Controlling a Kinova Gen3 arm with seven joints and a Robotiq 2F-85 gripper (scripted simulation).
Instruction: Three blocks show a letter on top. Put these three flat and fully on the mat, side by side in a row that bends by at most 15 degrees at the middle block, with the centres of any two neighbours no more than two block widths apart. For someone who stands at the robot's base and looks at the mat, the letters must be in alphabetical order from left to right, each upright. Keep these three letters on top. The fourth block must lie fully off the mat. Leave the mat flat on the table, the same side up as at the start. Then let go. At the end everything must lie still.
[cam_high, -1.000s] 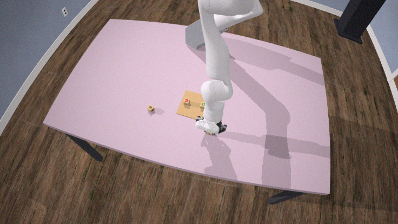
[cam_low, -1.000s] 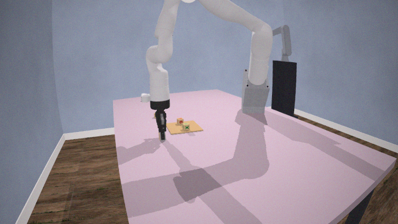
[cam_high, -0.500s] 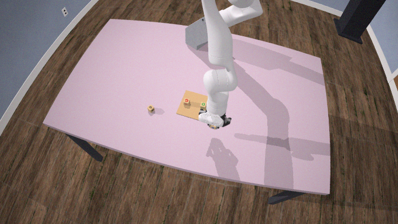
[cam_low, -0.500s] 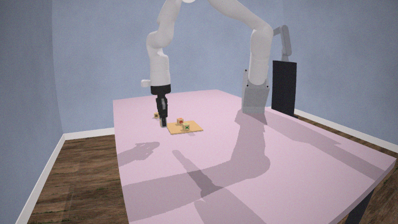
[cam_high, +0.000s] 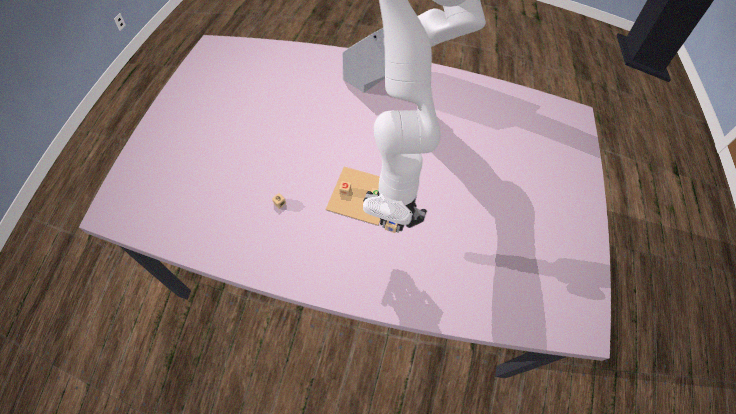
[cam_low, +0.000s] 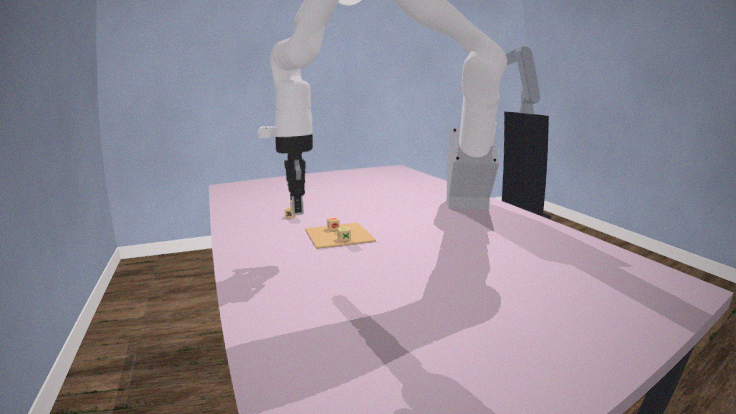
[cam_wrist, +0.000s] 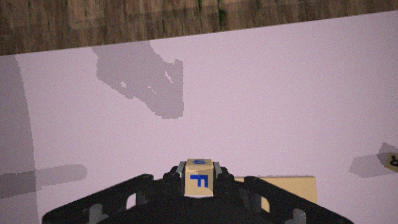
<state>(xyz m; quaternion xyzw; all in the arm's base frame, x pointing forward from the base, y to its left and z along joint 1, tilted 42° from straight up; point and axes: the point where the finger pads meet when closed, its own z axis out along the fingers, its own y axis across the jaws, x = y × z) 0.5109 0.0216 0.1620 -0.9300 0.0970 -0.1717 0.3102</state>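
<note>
With 12 o'clock at the top of the top view, the gripper (cam_high: 392, 227) (cam_low: 296, 205) (cam_wrist: 199, 171) has its fingers closed on the sides of the blue-lettered block (cam_high: 391, 226) (cam_wrist: 199, 182), holding it raised above the table (cam_high: 231, 128) (cam_low: 401, 267) (cam_wrist: 280, 100), toward 5 o'clock from the middle of the mat (cam_high: 355, 208) (cam_low: 319, 239) (cam_wrist: 300, 186). In the wrist view, its F lies sideways. The mat lies flat, bearing the red-lettered block (cam_high: 345, 187) (cam_low: 333, 224) and, apart at that block's 3 o'clock, the green-marked block (cam_high: 375, 192) (cam_low: 344, 235), which the arm partly hides from above. The black-lettered block (cam_high: 278, 201) (cam_low: 288, 213) (cam_wrist: 393, 162) rests fully off the mat, toward 9 o'clock. The arm's base (cam_high: 361, 64) (cam_low: 470, 182) stands around 12 o'clock from the mat.

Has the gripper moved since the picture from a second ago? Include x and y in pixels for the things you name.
Yes: in the exterior view, the gripper (cam_high: 391, 226) (cam_low: 296, 212) (cam_wrist: 199, 171) has risen relative to the mat (cam_high: 355, 211) (cam_low: 321, 240) (cam_wrist: 295, 187).
</note>
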